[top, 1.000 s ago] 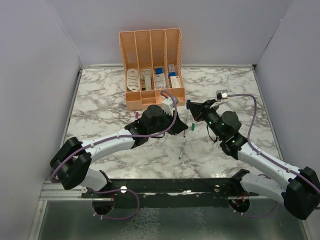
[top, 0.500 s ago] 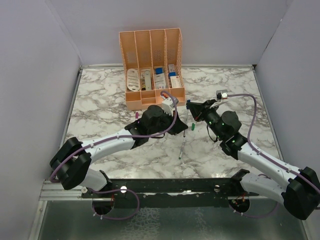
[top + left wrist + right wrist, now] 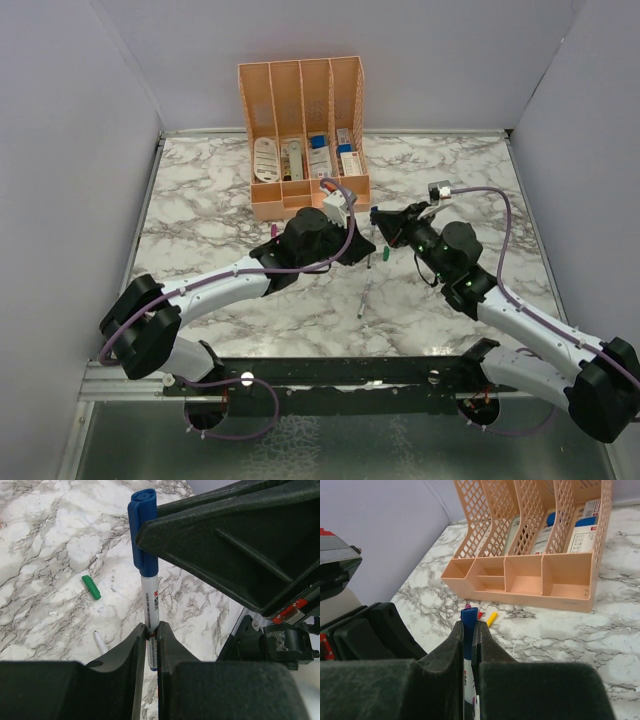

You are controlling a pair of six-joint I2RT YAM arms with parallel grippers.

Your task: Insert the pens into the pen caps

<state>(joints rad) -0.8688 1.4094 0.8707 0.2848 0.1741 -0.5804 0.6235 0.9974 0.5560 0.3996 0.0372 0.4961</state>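
The left arm [image 3: 215, 285] and right arm [image 3: 530, 328] had white link shells joined by black housings. A purple cable [image 3: 497, 195] ran along each arm. Small green indicator lights [image 3: 441, 250] showed on the right arm. The fingers [image 3: 131, 655] were matte black plastic.

Print on the blue-capped pen [image 3: 150, 600] unreadable, box labels [image 3: 581, 539] in the organiser [image 3: 520, 594] too small

A robot lab cell: plain white walls [image 3: 70, 150] enclose a marble-patterned tabletop [image 3: 200, 215].
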